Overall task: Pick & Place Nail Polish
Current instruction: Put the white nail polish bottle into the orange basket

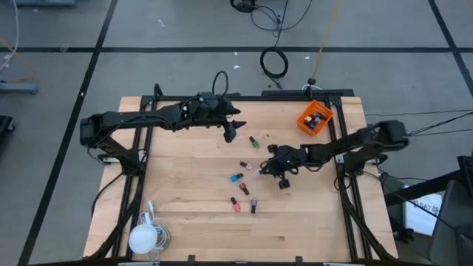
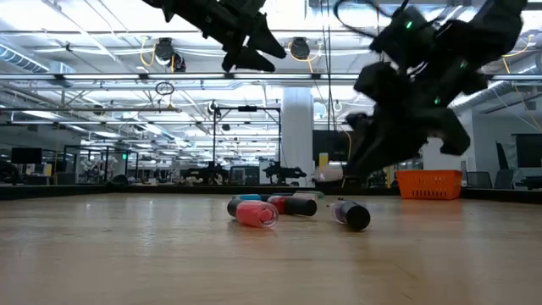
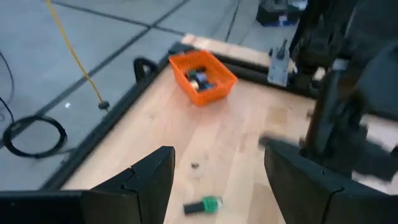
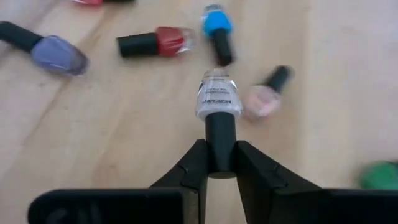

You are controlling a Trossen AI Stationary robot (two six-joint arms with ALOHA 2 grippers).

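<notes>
mid-table, right gripper point(image 4: 218, 163) jaws clamp a pale bottle's point(image 4: 218, 99) cap; left gripper point(image 3: 214, 180) jaws gape.

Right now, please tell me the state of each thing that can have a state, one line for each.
Right gripper: jaws shut on the cap of a pale nail polish bottle.
Left gripper: jaws open, holding nothing, above the table.
Orange bin: upright, with bottles inside.
Red bottle: lying on its side.
Blue bottle: lying on its side.
Green bottle: lying on its side.
</notes>
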